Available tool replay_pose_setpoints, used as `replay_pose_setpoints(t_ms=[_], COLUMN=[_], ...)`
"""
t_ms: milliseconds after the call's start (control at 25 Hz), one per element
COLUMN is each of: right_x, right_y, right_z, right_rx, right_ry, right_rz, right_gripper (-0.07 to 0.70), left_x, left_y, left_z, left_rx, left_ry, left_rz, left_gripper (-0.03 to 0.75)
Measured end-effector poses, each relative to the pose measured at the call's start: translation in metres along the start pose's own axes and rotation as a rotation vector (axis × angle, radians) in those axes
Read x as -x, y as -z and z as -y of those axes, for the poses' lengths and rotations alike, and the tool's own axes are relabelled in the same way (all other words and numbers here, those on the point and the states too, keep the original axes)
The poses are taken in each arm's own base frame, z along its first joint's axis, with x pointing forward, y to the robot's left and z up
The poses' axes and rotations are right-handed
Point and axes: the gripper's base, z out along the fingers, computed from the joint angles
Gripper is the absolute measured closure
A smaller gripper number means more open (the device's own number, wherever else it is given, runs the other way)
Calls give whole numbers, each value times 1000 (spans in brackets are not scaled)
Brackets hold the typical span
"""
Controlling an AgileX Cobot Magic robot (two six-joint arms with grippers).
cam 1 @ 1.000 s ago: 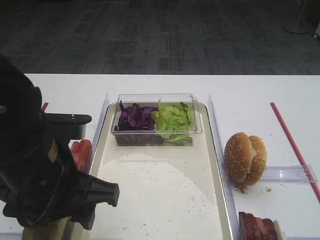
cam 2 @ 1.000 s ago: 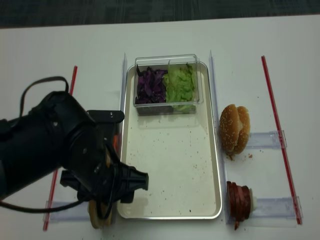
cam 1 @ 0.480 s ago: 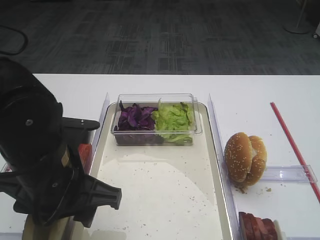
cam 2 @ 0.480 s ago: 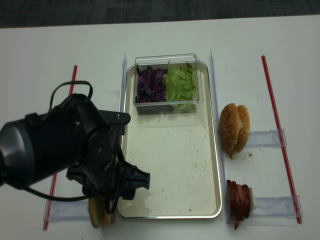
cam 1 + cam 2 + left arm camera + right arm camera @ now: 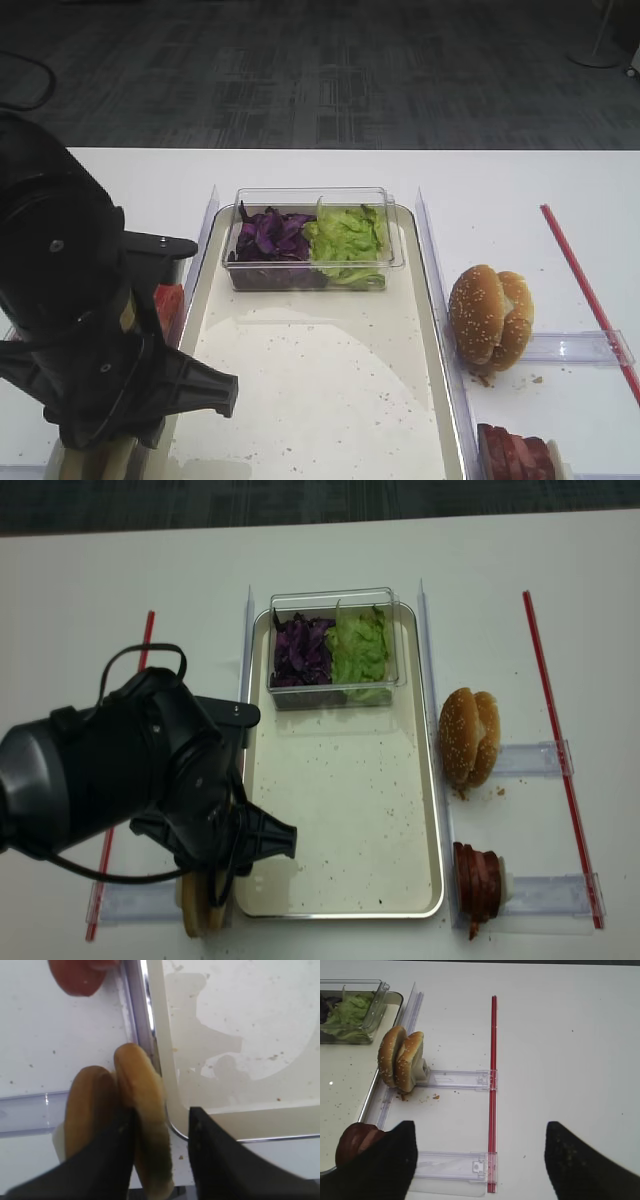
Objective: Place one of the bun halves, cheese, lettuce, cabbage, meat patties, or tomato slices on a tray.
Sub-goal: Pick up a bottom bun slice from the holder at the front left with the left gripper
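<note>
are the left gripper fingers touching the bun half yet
Touching. In the left wrist view the left gripper straddles the bun half, whose crust presses against the left finger; no gap shows there.

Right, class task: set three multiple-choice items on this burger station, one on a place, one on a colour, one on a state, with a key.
1. Where does the clear tub sit?
A. far end of the tray
B. on the bare table
C. beside the sesame bun

2. What colour is the cabbage?
A. orange
B. purple
C. white

3. How do the left gripper jaws stand?
A. nothing between them
B. either side of a bun half
C. around the tomato slices

Key: 1 A, it rests inside the tray's far rim; 2 B, dark purple beside green lettuce; 3 B, the left wrist view shows it.
</note>
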Motion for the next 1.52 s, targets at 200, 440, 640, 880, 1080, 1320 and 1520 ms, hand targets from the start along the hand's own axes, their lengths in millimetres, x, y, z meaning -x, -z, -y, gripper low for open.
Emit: replay_pose_setpoints(t_ms=[200, 440, 640, 880, 1080, 1320, 1520], right_x=[0, 0, 0, 0, 0, 0, 0], right_y=[0, 0, 0, 0, 0, 0, 0], right_z=[0, 0, 0, 0, 0, 0, 0], right_rx=[0, 0, 0, 0, 0, 0, 0], right_ry=[0, 0, 0, 0, 0, 0, 0], right_rz=[0, 0, 0, 0, 0, 0, 0], right_gripper=[79, 79, 79, 79, 79, 79, 79], left_x=[1, 1, 1, 1, 0, -2, -1], left_y=[0, 0, 0, 0, 0, 4, 28], left_z=[-4, -4, -4, -4, -5, -5, -8], left_rx=[17, 23, 25, 27, 37, 20, -18], left_ry=[6, 2, 1, 0, -5, -5, 4], left_rz=[-8, -7, -7, -7, -21, -24, 29], left_gripper=[553, 624, 666, 674, 674, 675, 676])
